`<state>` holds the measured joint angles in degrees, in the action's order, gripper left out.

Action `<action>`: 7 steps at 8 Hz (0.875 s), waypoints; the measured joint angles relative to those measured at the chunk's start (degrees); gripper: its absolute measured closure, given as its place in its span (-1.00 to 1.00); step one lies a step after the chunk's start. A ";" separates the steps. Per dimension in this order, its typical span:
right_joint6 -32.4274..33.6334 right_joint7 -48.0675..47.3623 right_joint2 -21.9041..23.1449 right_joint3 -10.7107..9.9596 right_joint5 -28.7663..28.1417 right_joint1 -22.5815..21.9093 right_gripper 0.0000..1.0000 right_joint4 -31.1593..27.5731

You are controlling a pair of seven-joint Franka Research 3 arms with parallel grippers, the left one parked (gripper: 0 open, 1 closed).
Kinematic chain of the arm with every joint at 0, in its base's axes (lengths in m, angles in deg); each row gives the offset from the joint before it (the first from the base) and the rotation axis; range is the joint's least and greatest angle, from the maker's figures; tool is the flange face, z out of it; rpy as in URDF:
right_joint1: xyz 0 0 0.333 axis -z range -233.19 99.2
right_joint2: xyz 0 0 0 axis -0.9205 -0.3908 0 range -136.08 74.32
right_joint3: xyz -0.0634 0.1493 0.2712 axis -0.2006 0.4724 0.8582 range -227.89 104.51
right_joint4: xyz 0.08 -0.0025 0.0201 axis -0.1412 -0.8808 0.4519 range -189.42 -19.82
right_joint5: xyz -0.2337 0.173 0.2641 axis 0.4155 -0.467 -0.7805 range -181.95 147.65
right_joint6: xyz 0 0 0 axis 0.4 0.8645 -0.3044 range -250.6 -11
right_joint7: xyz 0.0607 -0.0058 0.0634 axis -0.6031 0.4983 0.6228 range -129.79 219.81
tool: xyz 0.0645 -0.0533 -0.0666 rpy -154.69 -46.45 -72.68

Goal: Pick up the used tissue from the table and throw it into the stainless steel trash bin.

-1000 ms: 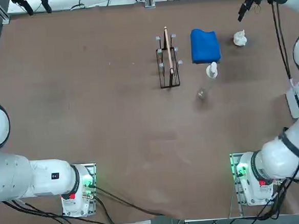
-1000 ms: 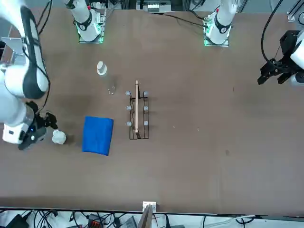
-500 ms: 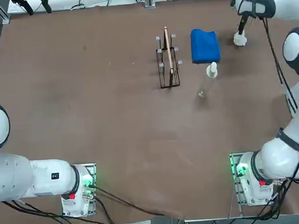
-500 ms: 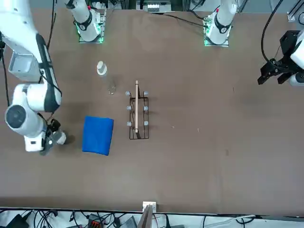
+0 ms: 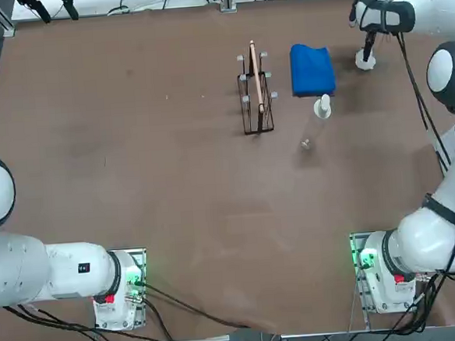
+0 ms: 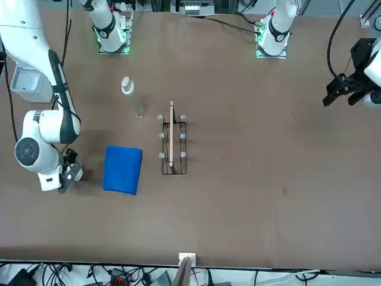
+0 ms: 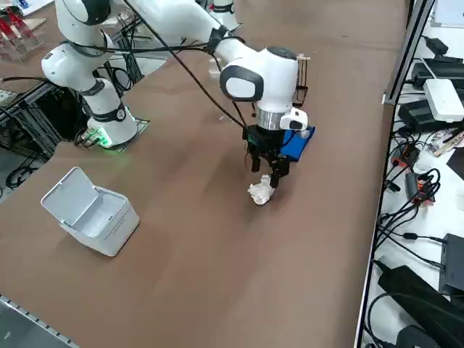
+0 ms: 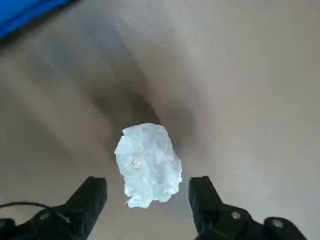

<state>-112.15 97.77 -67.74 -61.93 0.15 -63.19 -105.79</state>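
A blue cloth lies folded beside a dark wire rack that has a pale stick along its middle. Near the cloth, a clear bottle with a white cap lies on its side. Black cables and a white box sit beyond the edge.

Blue cloth stands near the open pincer's 2 fingers.

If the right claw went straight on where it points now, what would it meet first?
Probably the used tissue, just ahead between the open fingers of the right claw; the remaining gap is hard to judge.
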 joint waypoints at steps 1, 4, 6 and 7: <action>-0.70 0.23 -0.48 0.00 0.00 0.12 -1.00 -0.08; -5.35 0.28 -3.60 0.02 0.00 0.62 -0.90 -0.49; -6.36 0.28 -4.43 0.06 0.02 0.75 -0.40 -0.49; -6.39 0.28 -4.30 0.09 0.02 0.76 0.00 -0.47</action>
<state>-118.54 98.06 -72.04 -61.84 0.18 -62.43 -106.27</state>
